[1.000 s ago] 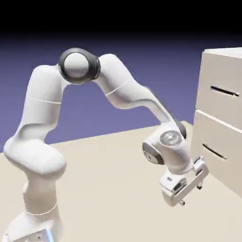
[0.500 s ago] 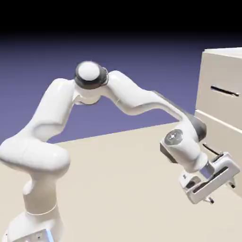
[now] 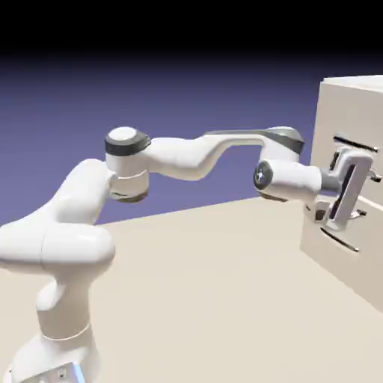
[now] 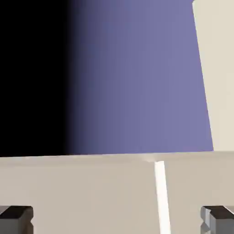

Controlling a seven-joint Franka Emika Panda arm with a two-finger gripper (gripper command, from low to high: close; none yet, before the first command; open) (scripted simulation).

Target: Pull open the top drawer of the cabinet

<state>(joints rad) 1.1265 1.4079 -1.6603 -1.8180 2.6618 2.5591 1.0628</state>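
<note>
Exterior view side-on, wide; hand view close along fingertips; shared cabinet

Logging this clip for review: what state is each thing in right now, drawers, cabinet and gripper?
top drawer: closed, front flush with the cabinet.
lower drawer: closed.
cabinet: upright on the table.
gripper: open, holding nothing, held level in front of the drawer fronts; contact with a handle cannot be told.

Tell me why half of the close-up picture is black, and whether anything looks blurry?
Hand view: the left part is black backdrop, fading softly into blue-violet; edges are crisp, and the two grey fingertips sit wide apart at the bottom. Exterior view: the same backdrop darkens to black along the top; the white robot arm and the cream-beige boxy cabinet are evenly lit, sharp, without glare.
</note>
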